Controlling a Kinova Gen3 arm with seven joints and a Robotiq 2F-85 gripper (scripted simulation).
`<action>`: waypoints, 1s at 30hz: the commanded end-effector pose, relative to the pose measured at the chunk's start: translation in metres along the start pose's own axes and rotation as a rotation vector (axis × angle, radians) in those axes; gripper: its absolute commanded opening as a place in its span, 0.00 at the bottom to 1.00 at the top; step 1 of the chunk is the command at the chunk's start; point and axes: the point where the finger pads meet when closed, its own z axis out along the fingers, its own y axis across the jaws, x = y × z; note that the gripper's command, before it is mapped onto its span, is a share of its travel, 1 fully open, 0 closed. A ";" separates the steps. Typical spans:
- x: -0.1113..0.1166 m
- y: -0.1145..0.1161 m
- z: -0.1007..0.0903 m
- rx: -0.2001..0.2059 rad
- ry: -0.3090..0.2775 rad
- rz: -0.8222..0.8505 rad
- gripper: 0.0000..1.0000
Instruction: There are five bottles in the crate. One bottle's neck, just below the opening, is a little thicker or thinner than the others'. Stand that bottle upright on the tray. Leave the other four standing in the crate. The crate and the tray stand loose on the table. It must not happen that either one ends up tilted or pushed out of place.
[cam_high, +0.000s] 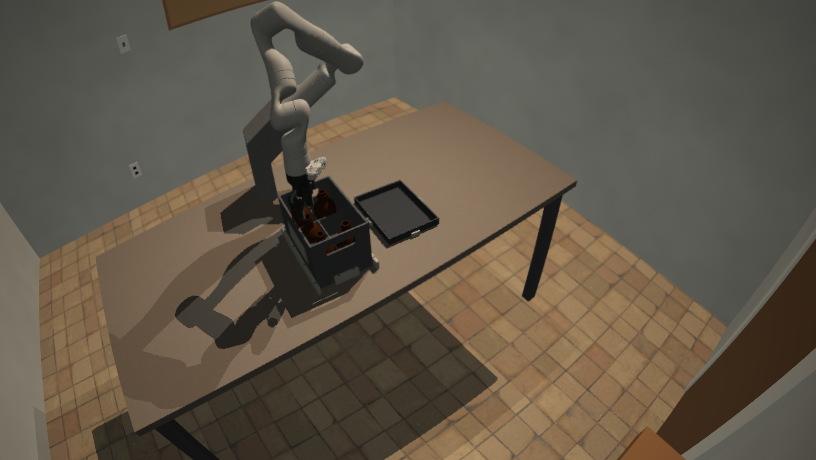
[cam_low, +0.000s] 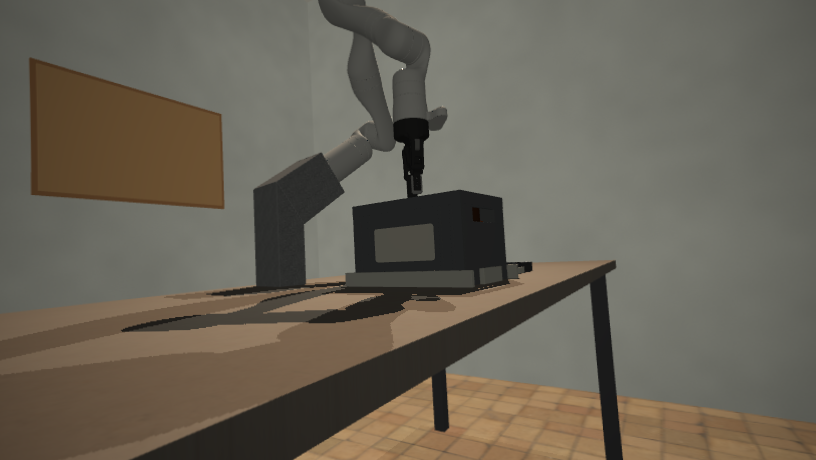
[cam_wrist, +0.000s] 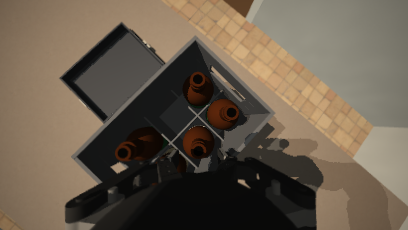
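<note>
The dark crate (cam_high: 342, 264) (cam_low: 448, 240) (cam_wrist: 135, 97) stands on the table and holds five brown bottles. Four show well in the wrist view: one bottle (cam_wrist: 197, 92), a second (cam_wrist: 220, 116), a third (cam_wrist: 198, 140) and a fourth (cam_wrist: 145, 141). The fifth bottle (cam_wrist: 181, 164) is mostly hidden under the gripper. No difference in neck thickness can be told. My gripper (cam_high: 302, 200) (cam_low: 414, 192) (cam_wrist: 198, 155) is partly open, pointing down at the crate's back left, with its fingertips around the crate's top. No bottle is seen lifted. The black tray (cam_high: 400, 211) (cam_wrist: 91, 51) is empty.
The tray stands close beside the crate's long side. The crate walls rise around the bottles, and thin dividers (cam_wrist: 186, 128) separate the compartments. The table (cam_high: 457, 154) (cam_low: 200, 365) has its front edge near the crate's handle end.
</note>
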 end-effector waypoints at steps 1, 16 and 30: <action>0.000 0.001 -0.001 -0.002 0.000 0.000 0.64; 0.000 0.001 0.002 -0.002 0.000 0.000 0.64; 0.000 0.001 0.014 -0.002 0.000 0.000 0.64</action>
